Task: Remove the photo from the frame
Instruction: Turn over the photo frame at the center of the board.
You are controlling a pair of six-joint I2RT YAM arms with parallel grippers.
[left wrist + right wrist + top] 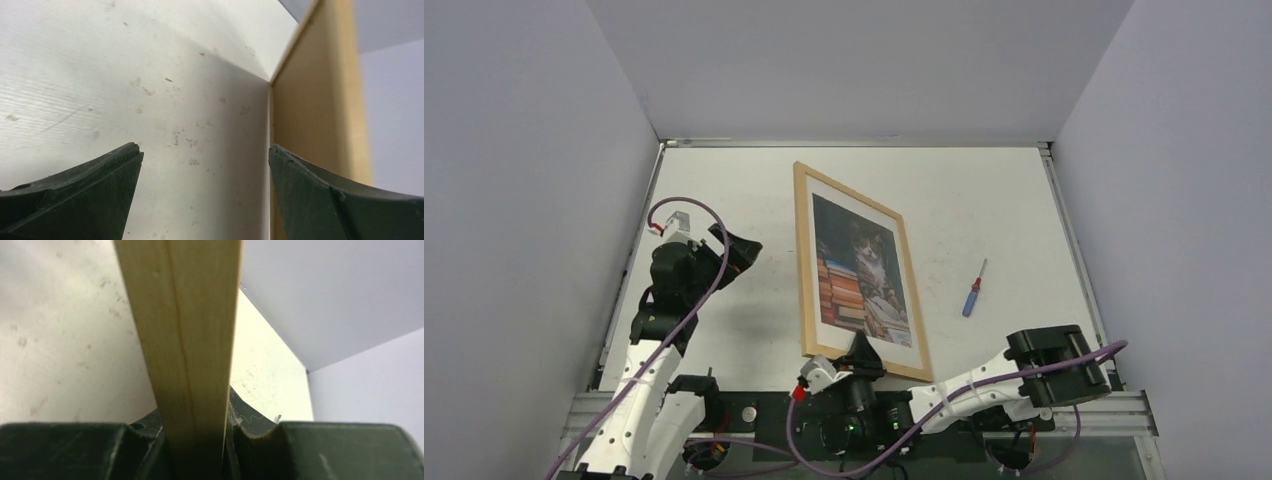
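Grips frame's (pixel 803 250) near rail in the right pincer (pixel 861 352), nearly closed; holds left pincer (pixel 202 148) spread wide, empty, just beside the left rail above the tabletop (pixel 984 200).

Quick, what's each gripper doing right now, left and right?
Left gripper: open, holding nothing.
Right gripper: closed on the near edge of the thin light wooden rectangular picture frame.
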